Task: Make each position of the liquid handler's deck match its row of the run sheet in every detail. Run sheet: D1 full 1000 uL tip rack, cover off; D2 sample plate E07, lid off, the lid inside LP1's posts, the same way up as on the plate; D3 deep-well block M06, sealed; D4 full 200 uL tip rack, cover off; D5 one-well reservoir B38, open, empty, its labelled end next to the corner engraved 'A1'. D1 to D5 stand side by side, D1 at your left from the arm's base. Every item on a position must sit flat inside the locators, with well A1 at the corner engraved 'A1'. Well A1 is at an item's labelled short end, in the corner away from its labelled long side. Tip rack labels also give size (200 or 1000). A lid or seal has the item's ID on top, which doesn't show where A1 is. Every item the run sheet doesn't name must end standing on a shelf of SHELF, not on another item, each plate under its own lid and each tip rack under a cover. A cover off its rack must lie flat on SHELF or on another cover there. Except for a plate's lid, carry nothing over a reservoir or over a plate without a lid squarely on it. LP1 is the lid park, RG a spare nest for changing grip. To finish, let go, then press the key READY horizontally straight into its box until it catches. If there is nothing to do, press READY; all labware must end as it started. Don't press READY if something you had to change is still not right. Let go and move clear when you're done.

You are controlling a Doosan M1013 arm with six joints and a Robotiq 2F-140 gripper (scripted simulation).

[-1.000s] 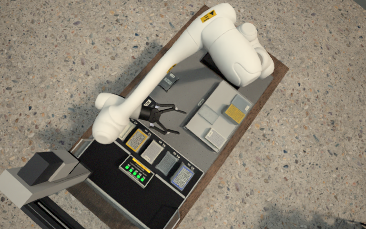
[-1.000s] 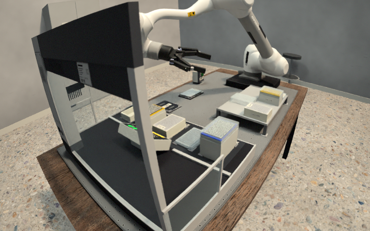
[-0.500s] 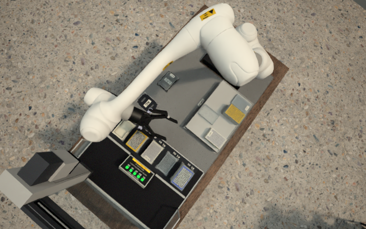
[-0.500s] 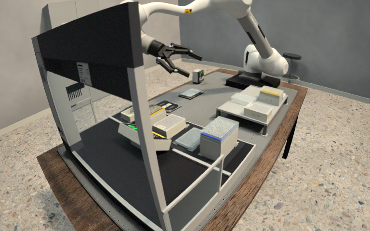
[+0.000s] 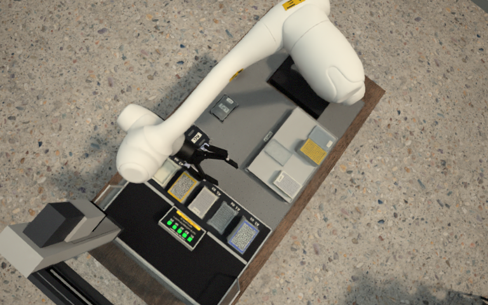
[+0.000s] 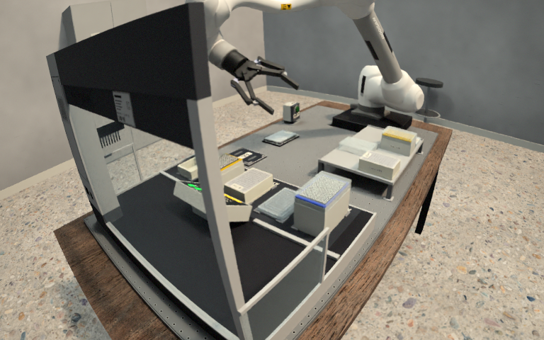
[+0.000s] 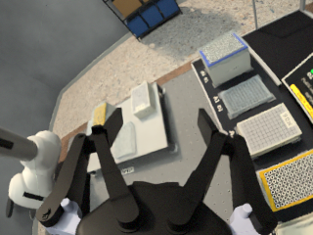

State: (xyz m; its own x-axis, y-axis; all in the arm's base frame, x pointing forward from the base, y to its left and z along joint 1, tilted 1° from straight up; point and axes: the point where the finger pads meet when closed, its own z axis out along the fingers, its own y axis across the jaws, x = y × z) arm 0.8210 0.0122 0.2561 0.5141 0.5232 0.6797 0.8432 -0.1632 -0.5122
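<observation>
My gripper (image 5: 225,174) (image 6: 283,99) (image 7: 159,116) is open and empty. It hangs high over the grey table between the deck row and SHELF (image 5: 291,126) (image 6: 345,161). On the deck stand a blue-rimmed tip rack (image 5: 243,235) (image 6: 321,200) (image 7: 225,55), a clear sample plate (image 5: 223,217) (image 6: 277,204) (image 7: 246,97), a white deep-well block (image 5: 203,202) (image 6: 248,184) (image 7: 269,131), a yellow-rimmed tip rack (image 5: 182,186) (image 6: 230,162) (image 7: 290,179) and a reservoir (image 5: 165,172) (image 6: 188,167). A clear lid (image 5: 223,107) (image 6: 280,137) lies on the lid park.
SHELF carries a yellow-topped rack (image 5: 313,150) (image 6: 395,142), a white block (image 5: 286,183) (image 6: 379,164) and a flat clear piece (image 5: 277,151) (image 6: 355,144). The RG nest (image 5: 194,135) (image 6: 248,156) lies under my wrist. The READY box (image 6: 290,112) stands at the far edge. The handler's frame post (image 6: 200,132) rises in front.
</observation>
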